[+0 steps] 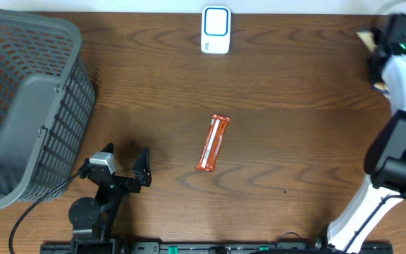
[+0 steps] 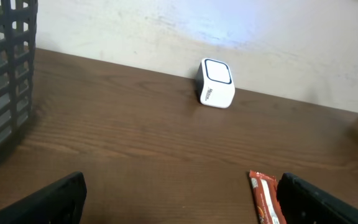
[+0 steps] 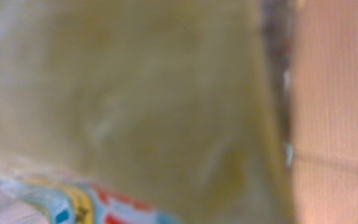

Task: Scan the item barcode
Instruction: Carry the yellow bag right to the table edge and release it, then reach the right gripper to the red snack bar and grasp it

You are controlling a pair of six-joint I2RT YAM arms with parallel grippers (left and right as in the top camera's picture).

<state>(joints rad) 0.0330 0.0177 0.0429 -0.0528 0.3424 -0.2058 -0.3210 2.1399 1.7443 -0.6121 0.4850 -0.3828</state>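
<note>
A red-orange wrapped bar (image 1: 213, 143) lies flat at the middle of the wooden table, lengthwise toward the white scanner (image 1: 216, 29) at the far edge. My left gripper (image 1: 127, 156) hovers at the front left, open and empty. In the left wrist view the bar (image 2: 266, 196) lies just inside the right finger (image 2: 316, 202), and the scanner (image 2: 216, 84) stands farther ahead. My right gripper (image 1: 383, 39) is at the far right corner holding a tan pack (image 1: 365, 35). A blurred yellowish pack (image 3: 135, 93) fills the right wrist view and hides the fingers. It is gripped.
A large grey slatted basket (image 1: 48, 28) takes up the table's left side, and its wall (image 2: 5, 74) shows at the left of the left wrist view. The right arm's white links (image 1: 400, 77) run along the right edge.
</note>
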